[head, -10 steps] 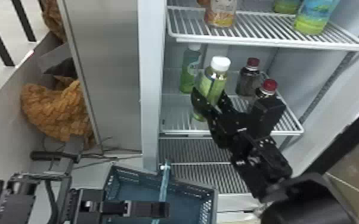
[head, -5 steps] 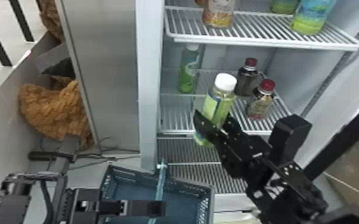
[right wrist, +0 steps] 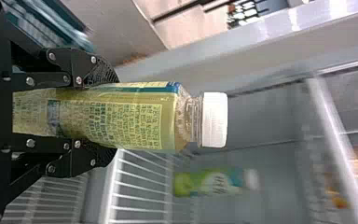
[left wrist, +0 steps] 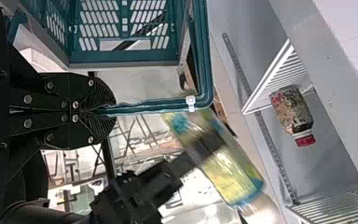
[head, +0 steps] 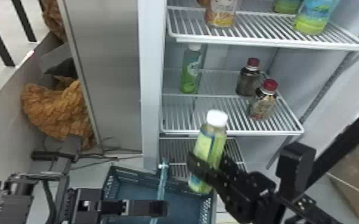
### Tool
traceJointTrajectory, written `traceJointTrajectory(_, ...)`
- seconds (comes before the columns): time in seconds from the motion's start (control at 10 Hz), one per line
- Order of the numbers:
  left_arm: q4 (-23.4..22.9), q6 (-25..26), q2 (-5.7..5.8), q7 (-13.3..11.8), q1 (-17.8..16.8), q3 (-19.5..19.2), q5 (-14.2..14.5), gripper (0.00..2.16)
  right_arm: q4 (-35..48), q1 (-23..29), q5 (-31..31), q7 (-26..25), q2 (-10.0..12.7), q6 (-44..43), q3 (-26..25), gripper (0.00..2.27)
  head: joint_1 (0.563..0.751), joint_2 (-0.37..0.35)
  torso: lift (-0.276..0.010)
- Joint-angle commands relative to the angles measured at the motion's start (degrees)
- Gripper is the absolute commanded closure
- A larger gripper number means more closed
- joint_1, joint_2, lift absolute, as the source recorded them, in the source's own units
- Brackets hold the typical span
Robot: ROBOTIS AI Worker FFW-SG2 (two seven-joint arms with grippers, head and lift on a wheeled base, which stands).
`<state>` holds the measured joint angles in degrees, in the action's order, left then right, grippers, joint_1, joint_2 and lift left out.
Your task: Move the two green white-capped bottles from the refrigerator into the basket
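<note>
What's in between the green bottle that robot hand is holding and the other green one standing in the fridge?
In the head view, the front stretch of the wire shelf lies between the held bottle and the standing bottle.

Shop-like place, open refrigerator (head: 151,89), bottles (head: 264,104) on wire shelves (head: 256,43)

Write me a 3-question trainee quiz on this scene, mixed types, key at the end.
1. Multiple choice: what is in the right gripper?
A) a red-capped bottle
B) a green white-capped bottle
C) nothing

2. True or false: another green bottle with a white cap stands inside the refrigerator.

3. Fill in the blank: the left gripper has its fingers closed on the ______ of the basket.

Key: 1 B; 2 true; 3 handle
</note>
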<state>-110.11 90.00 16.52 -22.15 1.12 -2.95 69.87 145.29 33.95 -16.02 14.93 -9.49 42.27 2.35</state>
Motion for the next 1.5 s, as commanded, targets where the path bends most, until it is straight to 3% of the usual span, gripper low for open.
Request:
traceJointTrajectory(0.0,-0.07,0.03,0.00,0.00,0.00,-0.02,-0.06,1.16,1.17,1.62,-1.69,1.15,0.35,6.53,-1.21,0.91,0.695,-0.125,-0.263)
traceJointTrajectory(0.5,-0.07,0.03,-0.08,0.00,0.15,-0.02,-0.17,1.16,2.01,0.78,-6.94,2.21,0.53,26.92,-2.13,0.91,0.695,-0.114,-0.263)
traceJointTrajectory(0.7,-0.07,0.03,-0.08,0.00,0.15,-0.02,-0.29,1.16,0.04,-0.77,-7.29,2.47,0.44,27.34,-1.78,0.88,0.695,-0.101,-0.263)
traceJointTrajectory(0.9,-0.07,0.03,-0.08,0.00,0.15,-0.02,-0.51,1.16,-0.24,-0.91,-6.03,3.35,0.35,25.65,-1.67,0.52,0.695,-0.095,-0.263)
traceJointTrajectory(1.1,-0.07,0.03,-0.08,0.00,0.15,-0.02,-0.63,1.16,-0.94,-0.91,-5.80,3.44,0.35,24.11,-1.90,0.35,0.695,-0.098,-0.263)
traceJointTrajectory(1.4,-0.07,0.03,-0.08,0.00,0.15,0.10,-0.63,1.16,-0.52,-0.77,-4.54,3.53,0.44,22.56,-2.70,0.30,0.695,-0.107,-0.263)
